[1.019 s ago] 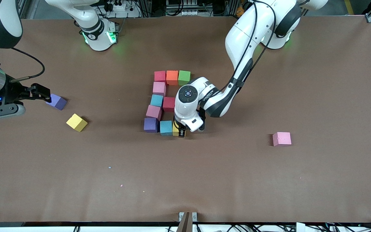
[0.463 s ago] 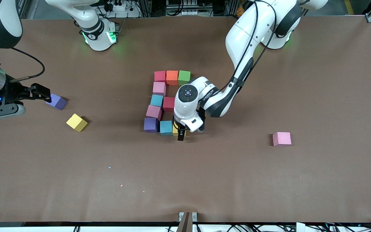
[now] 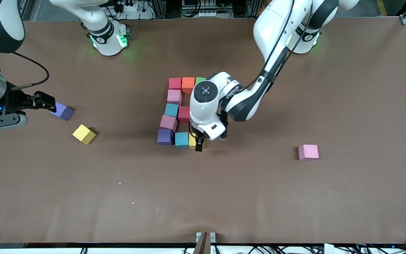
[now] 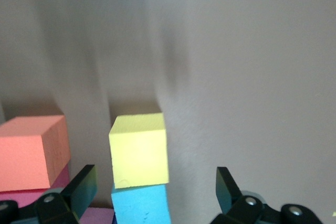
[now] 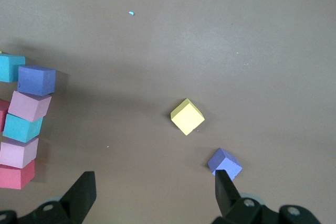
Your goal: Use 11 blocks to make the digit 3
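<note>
The left gripper (image 3: 198, 144) hangs released, fingers spread, over the small yellow foam cube (image 4: 139, 149) that ends the digit's nearest bar beside a blue foam cube (image 3: 181, 139); the right gripper (image 3: 46, 102) waits open above a loose purple foam cube (image 3: 62, 111) at the worktop's (image 3: 347, 197) right-arm end.

eleven blocks (image 3: 174, 113) clustered mid-table (image 3: 259, 194) — three loose blocks well apart.

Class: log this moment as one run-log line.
left tool: open, over yellow block | right tool: open, waiting | digit 3: complete
</note>
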Controlling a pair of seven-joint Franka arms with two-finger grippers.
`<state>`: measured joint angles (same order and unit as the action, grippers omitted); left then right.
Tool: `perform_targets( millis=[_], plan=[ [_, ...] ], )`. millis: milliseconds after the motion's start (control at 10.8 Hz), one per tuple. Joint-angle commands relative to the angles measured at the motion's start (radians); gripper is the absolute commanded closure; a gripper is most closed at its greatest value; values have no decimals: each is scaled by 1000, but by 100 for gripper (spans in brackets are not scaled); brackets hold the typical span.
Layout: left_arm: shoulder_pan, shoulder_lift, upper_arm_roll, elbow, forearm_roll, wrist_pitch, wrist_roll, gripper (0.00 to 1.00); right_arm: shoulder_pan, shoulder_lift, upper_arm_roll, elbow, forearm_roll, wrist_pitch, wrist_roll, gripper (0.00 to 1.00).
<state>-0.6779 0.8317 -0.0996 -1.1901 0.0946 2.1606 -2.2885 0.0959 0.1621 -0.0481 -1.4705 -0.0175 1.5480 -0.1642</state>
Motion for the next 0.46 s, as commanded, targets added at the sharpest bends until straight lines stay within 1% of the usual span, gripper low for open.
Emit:
perform_targets(
  millis=[0,371],
  plan=[
    [101,-81,-2,-36,-4,-76,99,0,-2,7,2,19,-5,-14,3,0],
    [309,-216,-5,-39,-6,-198,272,0,-1,7,2,19,-5,-14,3,0]
  ],
)
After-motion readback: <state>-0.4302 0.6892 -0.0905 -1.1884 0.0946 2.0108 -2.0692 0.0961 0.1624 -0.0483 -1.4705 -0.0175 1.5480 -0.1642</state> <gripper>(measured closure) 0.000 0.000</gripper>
